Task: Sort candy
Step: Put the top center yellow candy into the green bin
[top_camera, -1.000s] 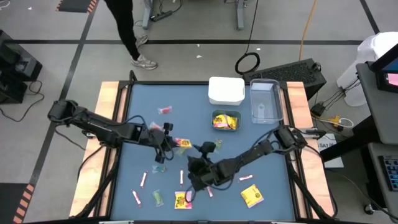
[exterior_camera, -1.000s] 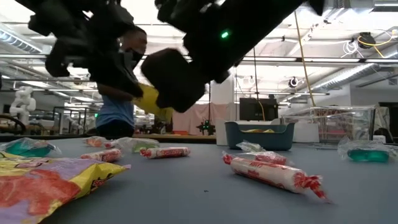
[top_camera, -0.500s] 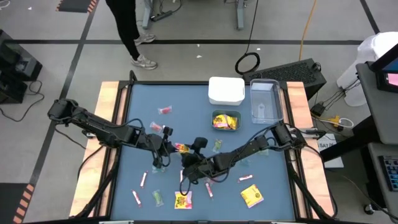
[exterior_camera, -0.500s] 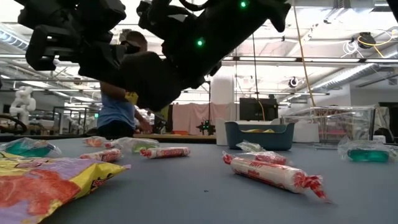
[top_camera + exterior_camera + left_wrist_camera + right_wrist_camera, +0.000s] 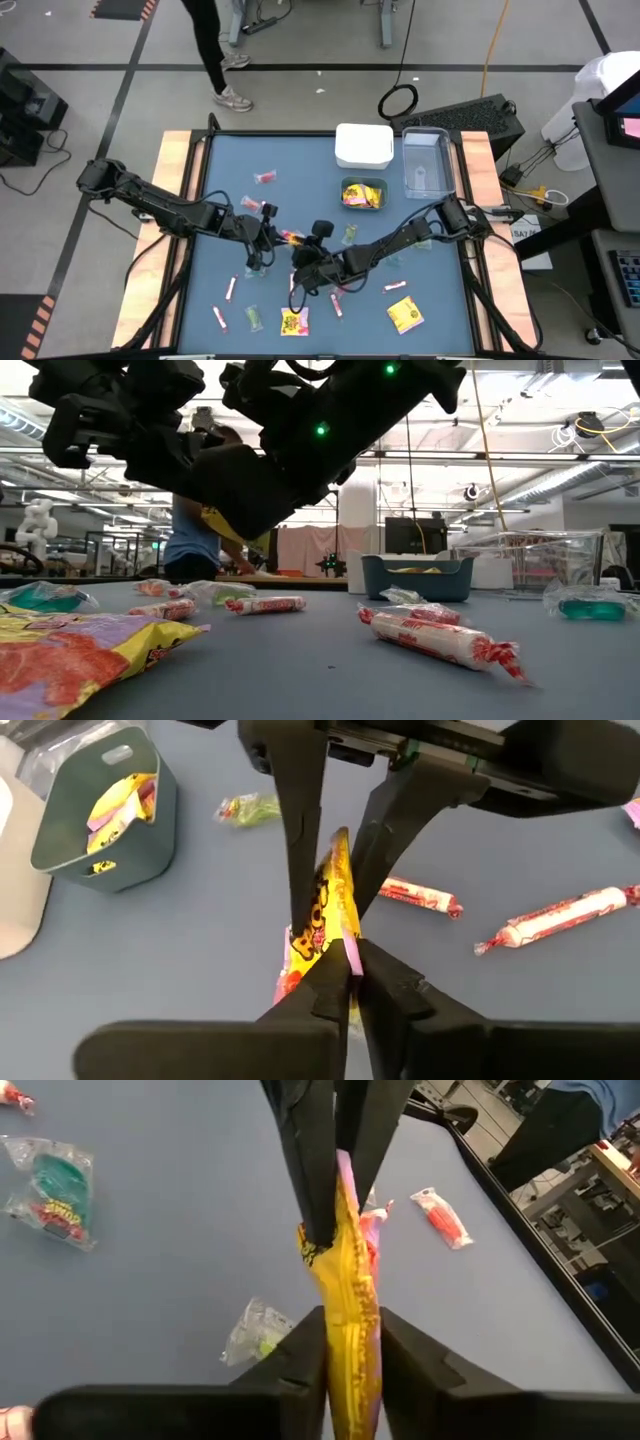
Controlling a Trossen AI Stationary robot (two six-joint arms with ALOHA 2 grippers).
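mid-table over the blue mat (image 5: pixel 230 210), i see 1 yellow packet (image 5: pixel 335 910) pinched edge-on by both: left gripper (image 5: pixel 278 236) clamps 1 end, right gripper (image 5: pixel 350 1342) the opposite end.

Grey floor (image 5: pixel 90 70) (black tape lines), bright ceiling lights (image 5: pixel 590 430).

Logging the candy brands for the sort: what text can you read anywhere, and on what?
Held yellow packet: black letters, perhaps "ROC", partly hidden; uncertain.
Near yellow packet: red print, blurred, unreadable.
Green sweet: red print, too small to read.
Pink sticks: no legible text.
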